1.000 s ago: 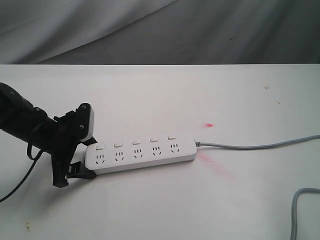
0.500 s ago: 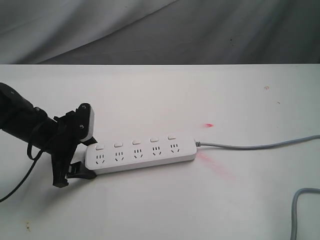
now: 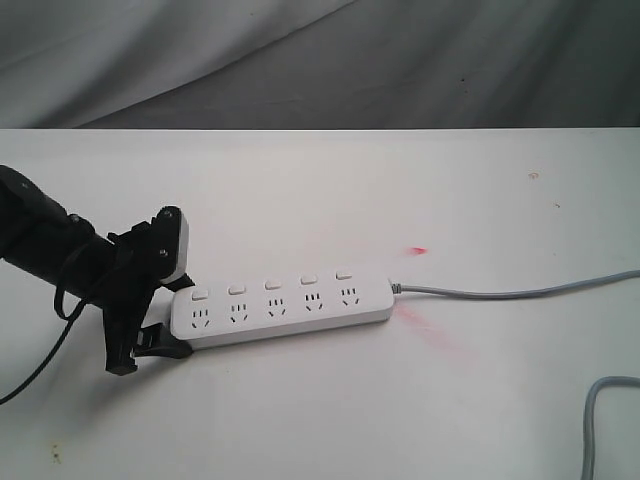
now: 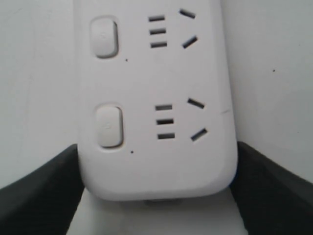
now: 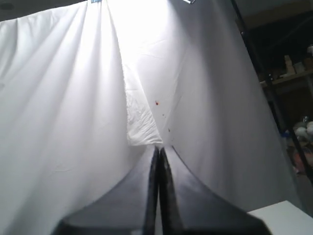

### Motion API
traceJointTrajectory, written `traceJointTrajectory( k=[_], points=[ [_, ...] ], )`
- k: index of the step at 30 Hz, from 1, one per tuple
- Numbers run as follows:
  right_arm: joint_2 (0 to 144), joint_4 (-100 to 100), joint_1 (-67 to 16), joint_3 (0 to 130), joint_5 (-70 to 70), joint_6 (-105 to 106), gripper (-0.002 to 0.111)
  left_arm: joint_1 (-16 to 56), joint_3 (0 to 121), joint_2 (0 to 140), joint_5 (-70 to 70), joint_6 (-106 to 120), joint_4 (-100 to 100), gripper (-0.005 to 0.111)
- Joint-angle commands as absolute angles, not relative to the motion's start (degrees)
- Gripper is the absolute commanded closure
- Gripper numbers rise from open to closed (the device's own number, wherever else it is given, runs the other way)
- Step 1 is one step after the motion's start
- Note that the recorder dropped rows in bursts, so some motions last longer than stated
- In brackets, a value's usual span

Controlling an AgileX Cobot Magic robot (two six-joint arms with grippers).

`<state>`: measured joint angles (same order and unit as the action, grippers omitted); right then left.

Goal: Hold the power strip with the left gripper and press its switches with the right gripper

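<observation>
Lying left-to-right, cord (image 3: 500, 293) rightward, the power strip (image 3: 280, 305) sits gripped by the left tool (image 4: 156, 161); right tool (image 5: 159, 152) closed.

l gripper (image 3: 160, 320) low, clamped on the power strip (image 3: 280, 300) end; r gripper (image 5: 158, 149) fingers pressed together.

**Power strip pinned at one end**

Long white power strip (image 3: 280, 305) flat on tabletop (image 3: 300, 180), five sockets facing up, grey cord (image 3: 500, 293) trailing from far end. Five switches (image 3: 272, 284) in a row, one per socket. Left claw (image 3: 170, 318) clamping rounded end across its width. Right claw (image 5: 158, 166) with fingers pressed together, holding nothing.
</observation>
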<state>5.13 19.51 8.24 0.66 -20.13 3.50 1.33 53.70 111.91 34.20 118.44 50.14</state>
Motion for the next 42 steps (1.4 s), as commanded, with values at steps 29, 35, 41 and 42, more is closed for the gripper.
traceJointTrajectory(
  k=[29,35,41,42],
  points=[
    [87.09,70.53,-2.95,50.78,44.85,87.57,0.108,1.59,53.61,112.25,33.19,119.97,47.0,0.053],
    [95.18,74.82,-11.53,51.42,41.35,94.09,0.108,1.59,53.61,112.25,33.19,119.97,47.0,0.053],
    [100.04,71.83,-15.36,60.54,41.77,94.19,0.108,1.59,53.61,112.25,33.19,119.97,47.0,0.053],
    [100.92,71.27,-15.41,62.7,42.22,94.19,0.108,1.59,53.61,112.25,33.19,119.97,47.0,0.053]
  ],
)
